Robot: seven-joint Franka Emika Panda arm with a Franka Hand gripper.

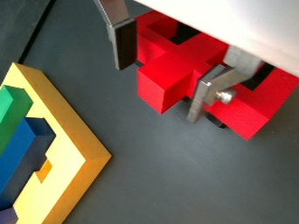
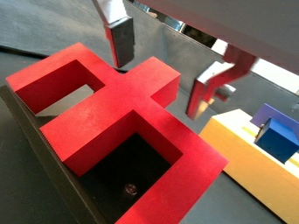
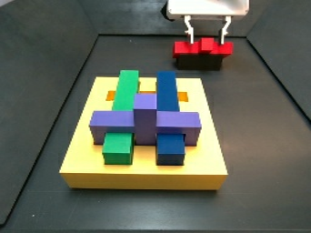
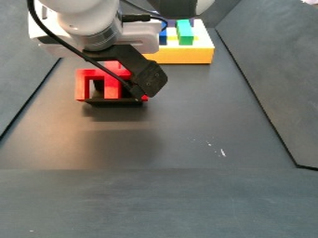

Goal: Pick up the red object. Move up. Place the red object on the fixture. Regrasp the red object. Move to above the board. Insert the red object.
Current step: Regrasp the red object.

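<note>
Over fixture [image 3: 202,60], hand [image 3: 208,35] straddling red object [image 3: 202,46]

You have a green block [image 3: 126,86], blue block [image 3: 166,91] and purple cross-piece [image 3: 145,121], all well apart from the gripper [image 3: 208,38]. Dark floor [image 3: 261,136] lies below it.

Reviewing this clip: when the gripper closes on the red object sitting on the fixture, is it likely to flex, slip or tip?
The red object looks like a solid blocky piece with square edges, so probably rigid. Its faces look smooth and flat, so the gripper, its fingers either side of the central stub, should seat squarely, though some slip is possible. It rests on the fixture, so tipping seems unlikely.
</note>
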